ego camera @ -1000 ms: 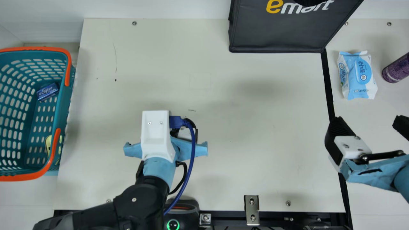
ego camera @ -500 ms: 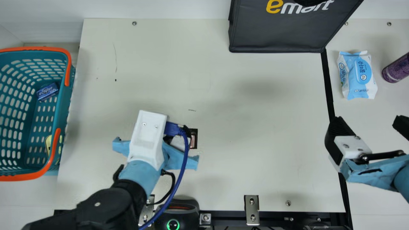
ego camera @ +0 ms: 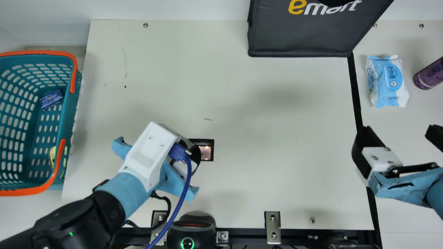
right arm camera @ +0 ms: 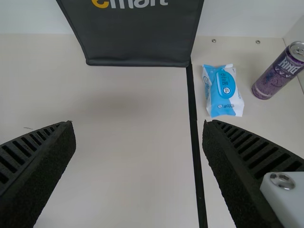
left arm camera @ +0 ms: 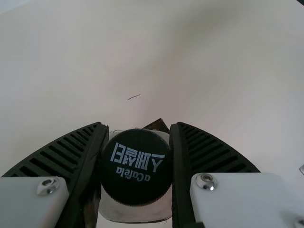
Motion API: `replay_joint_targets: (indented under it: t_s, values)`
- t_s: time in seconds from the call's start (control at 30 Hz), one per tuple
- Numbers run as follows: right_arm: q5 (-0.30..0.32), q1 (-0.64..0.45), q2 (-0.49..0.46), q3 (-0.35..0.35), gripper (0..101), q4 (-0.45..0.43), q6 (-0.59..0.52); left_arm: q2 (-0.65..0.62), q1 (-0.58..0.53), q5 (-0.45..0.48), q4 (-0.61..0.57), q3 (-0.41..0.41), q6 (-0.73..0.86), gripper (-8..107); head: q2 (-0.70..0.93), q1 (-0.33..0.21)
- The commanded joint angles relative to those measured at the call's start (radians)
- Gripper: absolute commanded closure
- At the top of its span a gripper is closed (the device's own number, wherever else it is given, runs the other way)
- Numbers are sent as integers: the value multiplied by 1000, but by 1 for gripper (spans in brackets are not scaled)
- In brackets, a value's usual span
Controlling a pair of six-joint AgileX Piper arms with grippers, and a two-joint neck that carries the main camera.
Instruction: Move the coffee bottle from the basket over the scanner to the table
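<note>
Coffee bottle [left arm camera: 136, 166] w/ a round black cap and pale body is just L of the square black-framed scanner window [ego camera: 205, 153], clamped btwn the black ribbed fingers of the blue-and-white L gripper [ego camera: 148, 152]. Can't tell if its base touches the flat cream table [ego camera: 259, 103] tho. Blue-and-white R gripper [ego camera: 398, 133] is well R of the window, fingers wide apart. Teal plastic basket [ego camera: 71, 110] w/ orange handles sits well L of it, small blue box [ego camera: 52, 99] inside. Way R of it: blue-and-white soft pack [ego camera: 387, 81], purple cylindrical can [ego camera: 430, 74] etc.
</note>
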Motion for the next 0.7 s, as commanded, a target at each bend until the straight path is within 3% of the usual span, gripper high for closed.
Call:
replay_joint_targets:
  t_s: [0.0, 0.3, 0.67]
  values:
    - [0, 0, 0, 0, 6, 0, 0, -10, 30, -31, -76, 6, 176, 107, 0, -30]
    - [0, 0, 0, 0, 6, 0, 0, -54, 153, -90, -360, 8, 537, 107, 0, -30]
    - [0, 0, 0, 0, 6, 0, 0, -103, 297, -35, -710, -18, 1003, 107, 0, -30]
